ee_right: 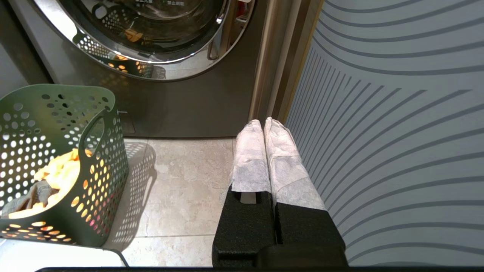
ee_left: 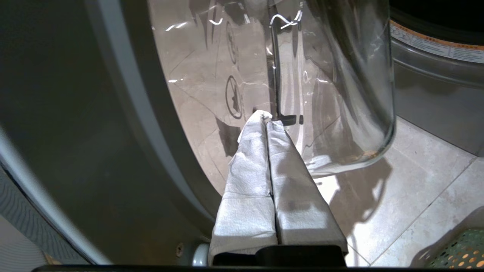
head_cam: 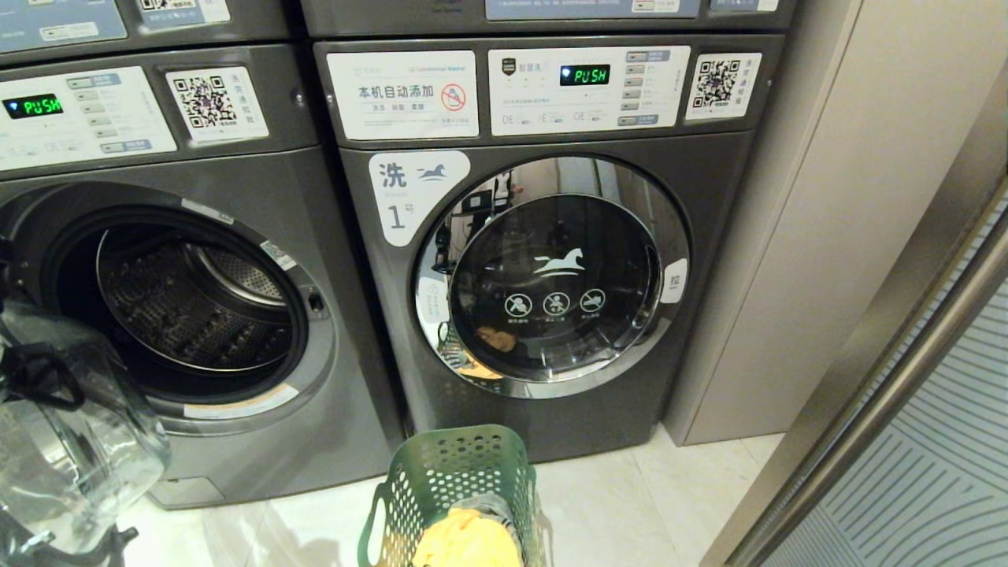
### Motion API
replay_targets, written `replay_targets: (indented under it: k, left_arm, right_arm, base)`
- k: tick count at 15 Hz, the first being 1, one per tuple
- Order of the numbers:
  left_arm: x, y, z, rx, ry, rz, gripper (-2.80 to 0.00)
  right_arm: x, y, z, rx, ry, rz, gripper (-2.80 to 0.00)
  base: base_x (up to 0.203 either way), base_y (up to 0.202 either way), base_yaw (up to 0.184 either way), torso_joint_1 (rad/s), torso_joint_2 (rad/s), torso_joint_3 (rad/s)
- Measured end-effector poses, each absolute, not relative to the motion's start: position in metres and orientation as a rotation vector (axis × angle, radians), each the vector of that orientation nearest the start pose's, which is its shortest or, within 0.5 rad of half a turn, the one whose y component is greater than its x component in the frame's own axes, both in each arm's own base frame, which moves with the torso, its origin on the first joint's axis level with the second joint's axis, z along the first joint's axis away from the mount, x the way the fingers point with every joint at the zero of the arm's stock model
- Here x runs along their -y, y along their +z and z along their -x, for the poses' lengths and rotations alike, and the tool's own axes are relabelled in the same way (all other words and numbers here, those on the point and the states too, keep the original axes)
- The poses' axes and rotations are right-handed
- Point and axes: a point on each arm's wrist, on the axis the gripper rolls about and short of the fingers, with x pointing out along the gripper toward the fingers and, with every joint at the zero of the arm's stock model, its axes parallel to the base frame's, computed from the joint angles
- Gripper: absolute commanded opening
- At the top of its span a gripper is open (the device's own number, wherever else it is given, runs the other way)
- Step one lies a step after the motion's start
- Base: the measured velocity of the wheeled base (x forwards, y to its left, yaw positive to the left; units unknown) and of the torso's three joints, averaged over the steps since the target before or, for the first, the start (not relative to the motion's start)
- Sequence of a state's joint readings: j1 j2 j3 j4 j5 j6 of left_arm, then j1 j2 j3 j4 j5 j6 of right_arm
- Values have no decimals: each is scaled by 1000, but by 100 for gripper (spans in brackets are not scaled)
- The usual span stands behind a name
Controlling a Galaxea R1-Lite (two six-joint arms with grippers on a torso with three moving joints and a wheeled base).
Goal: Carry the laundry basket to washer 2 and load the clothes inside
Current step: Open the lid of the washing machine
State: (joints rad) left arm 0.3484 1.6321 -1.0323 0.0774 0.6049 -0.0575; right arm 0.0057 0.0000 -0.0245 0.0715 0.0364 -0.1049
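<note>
The dark green laundry basket (head_cam: 453,472) stands on the floor in front of the washers, with yellow and grey clothes (head_cam: 466,539) in it. Left of the washer labelled 1 (head_cam: 551,276), a dark grey washer (head_cam: 189,303) has its door open and its drum bare; its numeral does not show. The open glass door (head_cam: 79,441) hangs at lower left. My left gripper (ee_left: 266,115) is shut on nothing, its tips close by the door's glass bowl (ee_left: 351,75). Low beside the basket (ee_right: 106,158), my right gripper (ee_right: 263,122) is shut and empty.
A beige cabinet side (head_cam: 827,236) stands right of washer 1. A striped panel (ee_right: 397,132) with a metal frame runs along the right, close to my right gripper. Pale floor tiles (ee_right: 181,173) lie between basket and panel.
</note>
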Motion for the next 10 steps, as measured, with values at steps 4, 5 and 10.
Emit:
replay_targets:
  k: [4,5,10]
  left_arm:
    - [-112,207,-254,-654,956,-32,-280]
    - [-116,210,-249,-645,975,-24,-280]
    - [-154,220,-216,-629,1057,43,-280]
  right_arm:
    - [-1,75,25,-45,44,104,-280]
    - [-1,75,25,-45,44,105,-280]
    - [-1,75,25,-45,44,104,-280]
  base:
    - [0,0,0,0,0,0]
    - [0,0,0,0,0,0]
    - [0,0,0,0,0,0]
